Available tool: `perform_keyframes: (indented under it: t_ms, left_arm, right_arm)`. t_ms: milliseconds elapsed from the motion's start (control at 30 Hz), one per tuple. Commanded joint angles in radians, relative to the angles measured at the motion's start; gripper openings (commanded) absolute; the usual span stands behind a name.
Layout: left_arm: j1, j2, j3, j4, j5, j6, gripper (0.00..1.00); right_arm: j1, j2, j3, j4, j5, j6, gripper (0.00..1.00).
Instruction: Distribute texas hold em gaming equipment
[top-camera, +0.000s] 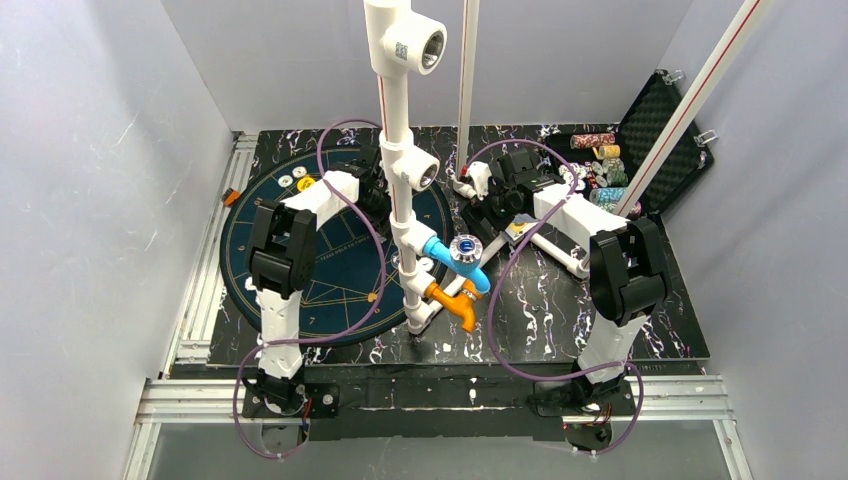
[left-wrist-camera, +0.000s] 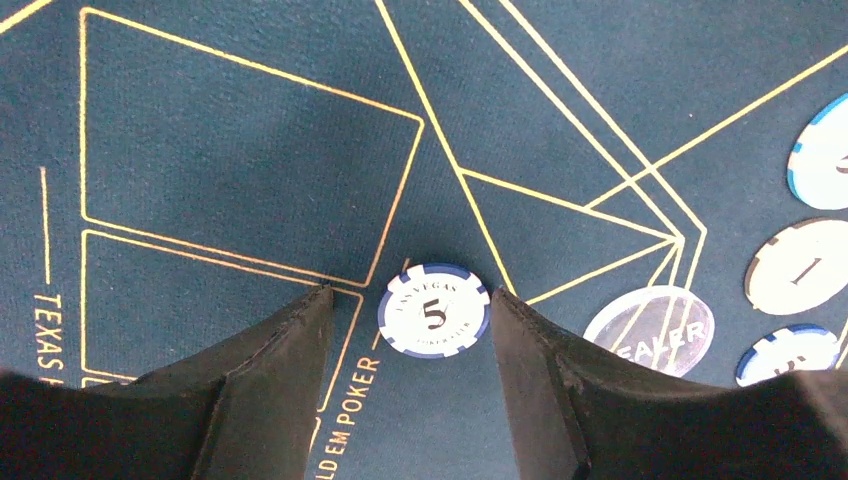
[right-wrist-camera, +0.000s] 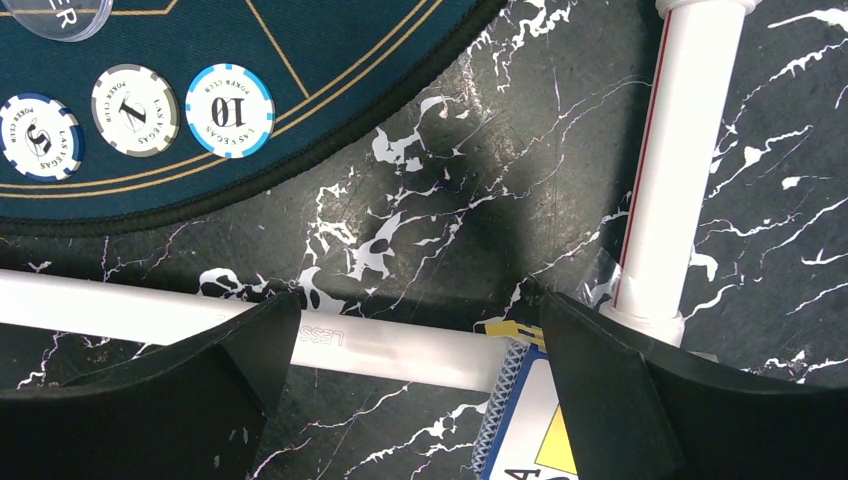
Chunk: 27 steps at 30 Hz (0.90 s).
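Setting: grey-walled booth, black marbled surface (top-camera: 680, 320), a round blue mat (top-camera: 330, 270) on its left half, a white pipe frame (top-camera: 398, 110) standing in the middle
Supply: open case (top-camera: 655, 130) at the far right, with rows of chips (top-camera: 600, 160) in it
Set out on the mat: dark-blue five (right-wrist-camera: 40, 135), grey one (right-wrist-camera: 135, 110) and light-blue ten (right-wrist-camera: 230, 110) in a row by the right edge, near a clear button (right-wrist-camera: 55, 12); a few more pieces (top-camera: 300, 173) at the far left
Left fingers (left-wrist-camera: 270, 370): partly apart, low over the mat, one on each side of a flat white-and-blue chip (left-wrist-camera: 435, 310); no grip on it
Right fingers (right-wrist-camera: 230, 370): wide, holding nothing, over bare surface and a pipe, with a card pack (right-wrist-camera: 520, 420) just under them
Progress: judged partway, several chips placed
Left to do: likely the chip between the left fingers, those in the case, and the cards, the last two not on the mat
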<state>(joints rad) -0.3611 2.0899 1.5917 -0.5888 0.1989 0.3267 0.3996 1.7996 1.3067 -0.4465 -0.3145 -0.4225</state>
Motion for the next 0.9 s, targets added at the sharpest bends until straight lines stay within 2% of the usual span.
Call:
perform_keyframes:
  t_ms: [0,200,400,633,767,867]
  left_arm:
    - [-0.014,-0.004,-0.033,-0.010,-0.019,0.016,0.56]
    - [-0.025,0.000,-0.091,0.004,-0.035,0.014,0.51]
    - [-0.030,-0.033,-0.142,-0.012,-0.012,0.022,0.57]
    - [-0.033,-0.065,-0.205,-0.017,-0.004,0.031,0.57]
    - [-0.032,-0.036,-0.176,-0.018,-0.012,0.021,0.52]
    - [-0.032,-0.017,-0.147,-0.020,-0.031,0.018,0.45]
  right_arm:
    - [0.001,-0.005,0.011,0.016,0.007,-0.009,1.00]
    - [0.001,-0.002,0.014,0.019,0.010,-0.009,1.00]
    - [0.001,-0.005,0.012,0.018,0.018,-0.010,1.00]
    - [0.001,0.002,0.012,0.021,0.014,-0.012,1.00]
    - [0.001,0.006,0.016,0.019,0.011,-0.012,1.00]
    - [0.001,0.003,0.013,0.021,0.015,-0.012,1.00]
